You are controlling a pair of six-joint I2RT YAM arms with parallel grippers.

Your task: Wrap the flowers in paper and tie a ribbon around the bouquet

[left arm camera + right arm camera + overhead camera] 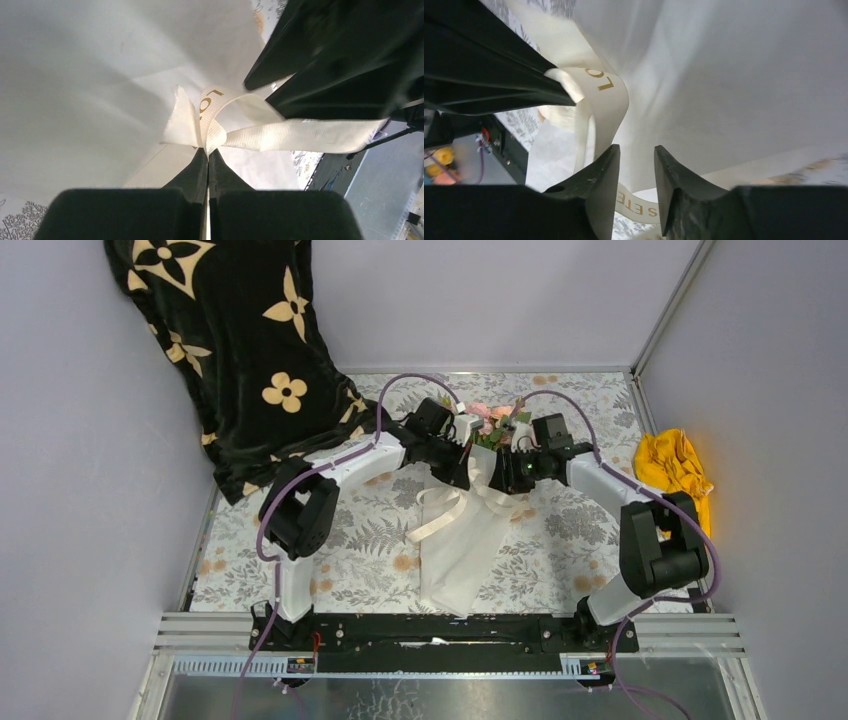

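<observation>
The bouquet lies mid-table, with the pink flowers [495, 420] at its far end and the white paper [465, 550] cone pointing toward the arms. The cream ribbon [440, 515] is wound round its neck, one tail trailing left, the other right. My left gripper [208, 150] is shut on the ribbon [290, 136] at a bunched fold, against the paper [100, 75]. My right gripper [637, 152] stands open beside a gold-lettered ribbon loop [609, 87], with nothing clamped. A ribbon tail [639, 207] passes beneath its gap. In the top view both grippers, left [462, 455] and right [500, 465], meet at the neck.
A black cloth with cream flower shapes [230, 340] hangs at the back left. A yellow cloth [675, 465] lies at the right edge. The grey leaf-patterned tablecloth [570, 540] covers the table. A metal rail [700, 635] runs along the near edge.
</observation>
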